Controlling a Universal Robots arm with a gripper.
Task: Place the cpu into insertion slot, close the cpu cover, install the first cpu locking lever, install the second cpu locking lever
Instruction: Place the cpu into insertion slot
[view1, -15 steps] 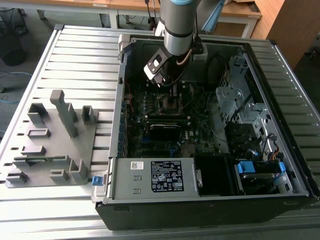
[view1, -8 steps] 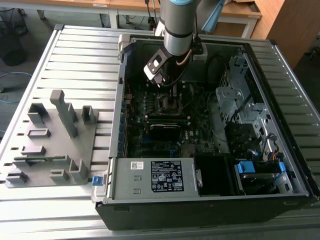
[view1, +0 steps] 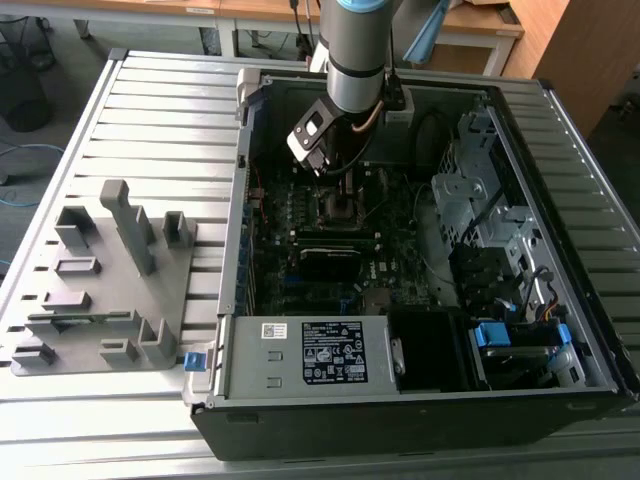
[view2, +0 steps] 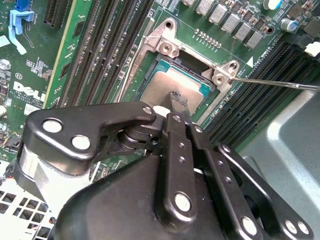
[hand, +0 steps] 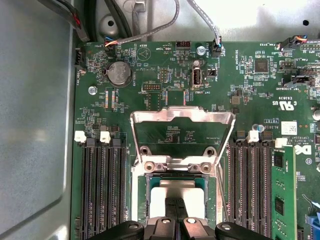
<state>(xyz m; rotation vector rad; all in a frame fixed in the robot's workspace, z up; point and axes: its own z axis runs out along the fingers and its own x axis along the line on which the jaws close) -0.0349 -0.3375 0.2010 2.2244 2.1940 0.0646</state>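
The end effector, closed narrow with nothing clamped in it, points down at the middle of the cpu, which lies flat in the slot beside the swung-up, open cover.

Arm: one, grey, descending steeply. Hand: black, pointing down, fingers pressed together at the tips.

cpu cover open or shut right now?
Open: in the first wrist view the cpu cover stands flipped back off the insertion slot, cpu top exposed.
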